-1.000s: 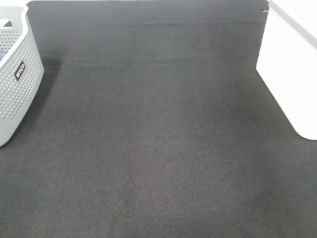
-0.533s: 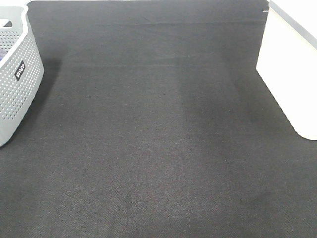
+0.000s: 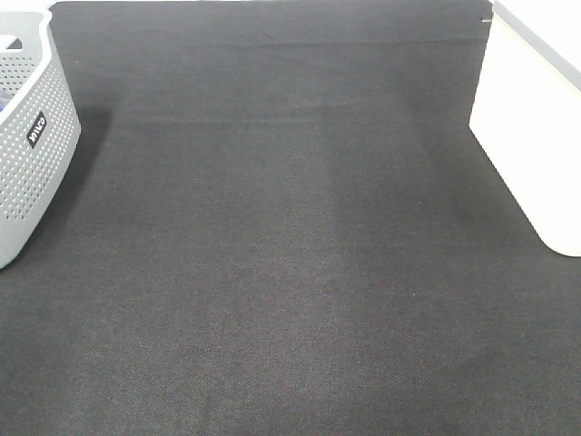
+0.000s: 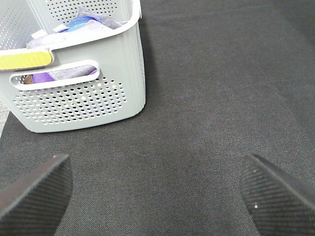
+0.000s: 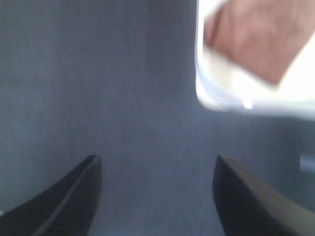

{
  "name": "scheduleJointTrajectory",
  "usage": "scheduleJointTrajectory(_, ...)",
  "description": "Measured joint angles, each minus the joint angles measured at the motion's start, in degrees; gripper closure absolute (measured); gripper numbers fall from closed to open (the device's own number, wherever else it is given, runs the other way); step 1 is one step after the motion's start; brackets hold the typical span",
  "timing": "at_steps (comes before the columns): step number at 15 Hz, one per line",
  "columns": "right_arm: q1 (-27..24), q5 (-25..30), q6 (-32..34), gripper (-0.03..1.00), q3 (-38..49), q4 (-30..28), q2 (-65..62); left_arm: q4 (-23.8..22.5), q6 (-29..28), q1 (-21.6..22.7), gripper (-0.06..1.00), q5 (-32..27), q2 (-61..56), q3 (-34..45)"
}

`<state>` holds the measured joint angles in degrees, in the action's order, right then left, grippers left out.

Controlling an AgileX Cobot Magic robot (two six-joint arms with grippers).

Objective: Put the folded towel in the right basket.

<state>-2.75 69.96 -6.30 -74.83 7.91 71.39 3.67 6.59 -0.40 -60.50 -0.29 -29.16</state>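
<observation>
Nothing's moved on the bench [image 3: 290, 272] in the last sec, so you're likely done: both tools, left tool [image 4: 157, 189] & right tool [image 5: 157, 194], spread wide & empty, pinkish towel [image 5: 258, 37] sitting inside the white right basket [image 3: 531, 136] at 3 o'clock.

Grey perforated basket [image 3: 27, 136] at left edge on black mat [image 3: 290, 272], clothes [image 4: 74, 27] inside
</observation>
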Motion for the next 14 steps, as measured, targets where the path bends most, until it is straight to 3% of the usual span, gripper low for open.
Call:
scheduleJointTrajectory(4, 0.00, 0.00, 1.43, 0.35, 19.25, -3.55, -18.51, 0.00, 0.00, 0.00, 0.07, 0.00, 0.00, 0.00)
scheduleJointTrajectory(5, 0.00, 0.00, 1.43, 0.35, 19.25, -3.55, -18.51, 0.00, 0.00, 0.00, 0.07, 0.00, 0.00, 0.00)
scheduleJointTrajectory(11, 0.00, -0.34, 2.92, 0.35, 41.60, -5.79, -49.10, 0.00, 0.00, 0.00, 0.07, 0.00, 0.00, 0.00)
scheduleJointTrajectory(14, 0.00, -6.93, 2.92, 0.35, 44.92, -6.93, -62.57, 0.00, 0.00, 0.00, 0.07, 0.00, 0.00, 0.00)
